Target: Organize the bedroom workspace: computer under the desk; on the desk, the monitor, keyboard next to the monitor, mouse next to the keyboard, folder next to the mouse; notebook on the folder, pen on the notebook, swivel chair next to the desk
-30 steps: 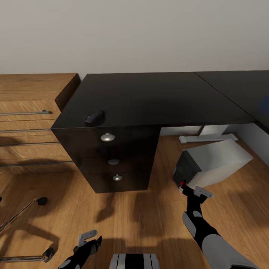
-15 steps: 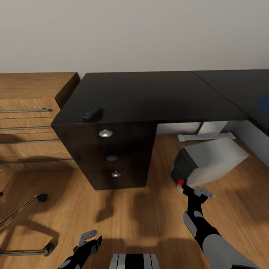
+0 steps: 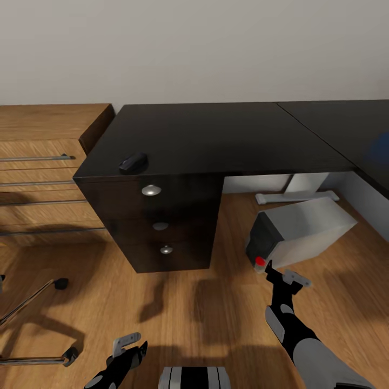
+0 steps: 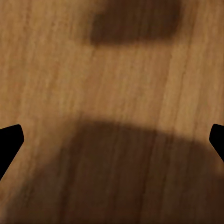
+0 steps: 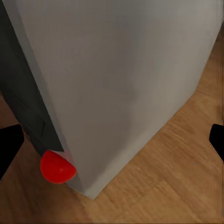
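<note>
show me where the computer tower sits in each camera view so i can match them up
Head view: the computer lies on the floor right of the drawer unit, just ahead of the right pincer.
Right wrist view: the computer takes up most of the picture, grey side and dark front.
Left wrist view: not in it, wooden floor there.
Shared landmark: the red button at the tower's front corner, also seen at.

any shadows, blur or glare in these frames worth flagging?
Head view: soft shadow blotches on the wood floor in front of the desk, no glare, mouse sharp. Left wrist view: blurry floor under broad dark shadow. Right wrist view: computer soft-focus, evenly lit, red dot clear.
</note>
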Tool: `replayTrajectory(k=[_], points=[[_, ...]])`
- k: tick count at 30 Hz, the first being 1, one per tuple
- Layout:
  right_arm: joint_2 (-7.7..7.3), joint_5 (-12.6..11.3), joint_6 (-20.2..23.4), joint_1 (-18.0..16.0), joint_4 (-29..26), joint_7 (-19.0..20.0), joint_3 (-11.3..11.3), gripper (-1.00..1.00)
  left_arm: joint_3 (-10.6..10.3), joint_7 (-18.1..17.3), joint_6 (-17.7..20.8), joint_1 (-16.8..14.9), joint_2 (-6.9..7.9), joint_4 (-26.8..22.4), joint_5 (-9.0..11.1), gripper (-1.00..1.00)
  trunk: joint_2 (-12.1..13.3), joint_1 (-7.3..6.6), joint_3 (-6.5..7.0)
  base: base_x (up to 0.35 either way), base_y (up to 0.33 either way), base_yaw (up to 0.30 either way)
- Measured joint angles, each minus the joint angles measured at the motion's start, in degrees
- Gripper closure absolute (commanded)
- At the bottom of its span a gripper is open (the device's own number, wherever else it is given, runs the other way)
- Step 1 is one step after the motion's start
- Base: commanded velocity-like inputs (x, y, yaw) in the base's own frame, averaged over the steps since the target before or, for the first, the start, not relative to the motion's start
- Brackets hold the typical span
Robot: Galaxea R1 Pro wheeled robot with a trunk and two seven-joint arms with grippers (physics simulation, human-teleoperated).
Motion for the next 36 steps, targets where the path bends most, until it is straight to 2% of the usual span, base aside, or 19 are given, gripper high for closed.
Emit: replayTrajectory(k=[9, 22, 36], points=[[-0.08, -0.02, 0.01, 0.00, -0.13, -1.88, -0.36, -1.00, -0.02, 0.02, 0.00, 0.01, -0.01, -0.01, 0.00, -1.00, 0.00, 0.00, -0.36, -0.002, -0.001, 0.080], [-0.14, 0.02, -0.11, 0.00, -1.59, -2.25, -2.57, -1.00, 0.01, 0.01, 0.00, -0.01, 0.06, 0.00, 0.00, -1.00, 0.00, 0.00, -0.96, 0.000, 0.000, 0.077], [-0.25, 0.02, -2.94, 0.00, -1.83, -2.93, -3.01, -1.00, 0.00, 0.01, 0.00, 0.01, 0.06, 0.00, -0.05, -1.00, 0.00, 0.00, -1.02, 0.000, 0.000, 0.005]])
